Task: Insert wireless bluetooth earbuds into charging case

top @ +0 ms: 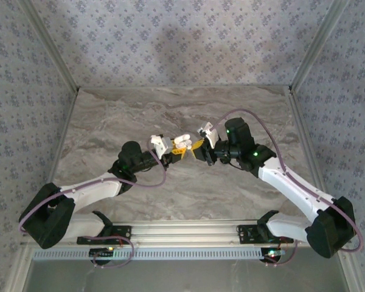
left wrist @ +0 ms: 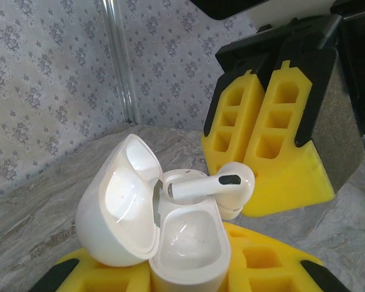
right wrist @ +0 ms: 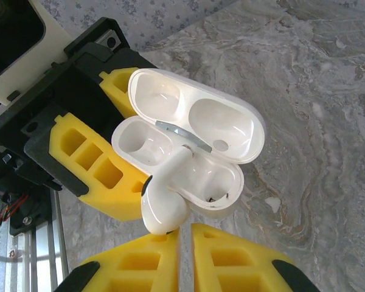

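Left fingers [left wrist: 255,243] clamped on open charging case [left wrist: 185,249], right fingers [right wrist: 140,261] closed, touching earbud [right wrist: 164,207]

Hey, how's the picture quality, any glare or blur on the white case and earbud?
Top external: soft even light, a faint shadow on the back wall, the charging case a small washed-out spot. Left wrist: glare patches on its glossy lid, earbud sharp, wallpaper soft. Right wrist: bright sheen inside the case, marble crisp.
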You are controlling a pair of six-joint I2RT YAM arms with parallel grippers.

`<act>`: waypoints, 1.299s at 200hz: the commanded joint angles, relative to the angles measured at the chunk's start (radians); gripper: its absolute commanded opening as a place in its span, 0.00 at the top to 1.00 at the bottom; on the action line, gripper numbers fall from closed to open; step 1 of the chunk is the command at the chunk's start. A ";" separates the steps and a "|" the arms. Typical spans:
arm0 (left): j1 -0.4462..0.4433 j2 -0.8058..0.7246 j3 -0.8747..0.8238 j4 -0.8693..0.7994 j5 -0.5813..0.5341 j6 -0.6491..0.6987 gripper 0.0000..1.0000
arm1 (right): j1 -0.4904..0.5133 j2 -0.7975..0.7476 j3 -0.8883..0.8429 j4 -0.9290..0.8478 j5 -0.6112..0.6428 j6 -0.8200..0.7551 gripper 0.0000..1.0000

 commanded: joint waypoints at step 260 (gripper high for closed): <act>0.001 -0.027 0.046 -0.035 0.011 0.000 0.88 | 0.031 0.050 0.046 0.080 0.070 0.073 0.65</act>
